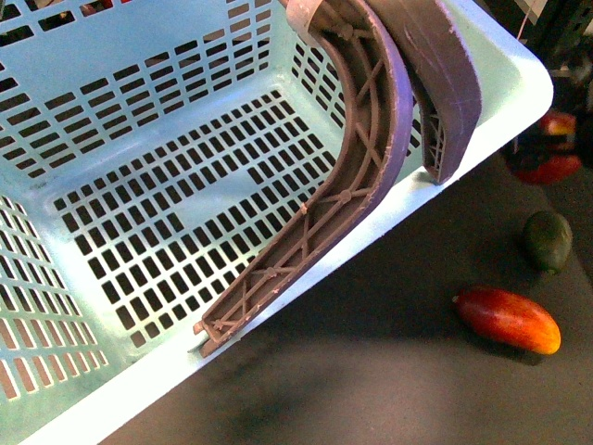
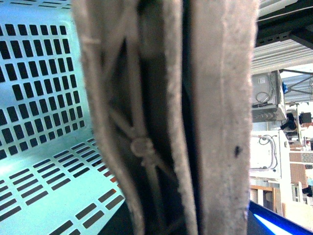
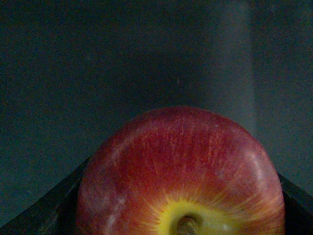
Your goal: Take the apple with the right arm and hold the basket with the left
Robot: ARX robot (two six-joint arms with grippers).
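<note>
Here, the right gripper [image 3: 183, 172] pinches the apple [image 3: 181, 161] by its rounded flanks and may lose it; the left gripper's state is hidden.

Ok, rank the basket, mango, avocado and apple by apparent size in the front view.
1. basket, by far the largest.
2. mango.
3. avocado.
The apple is left unranked, as the right gripper hides part of it and only a piece shows.
</note>
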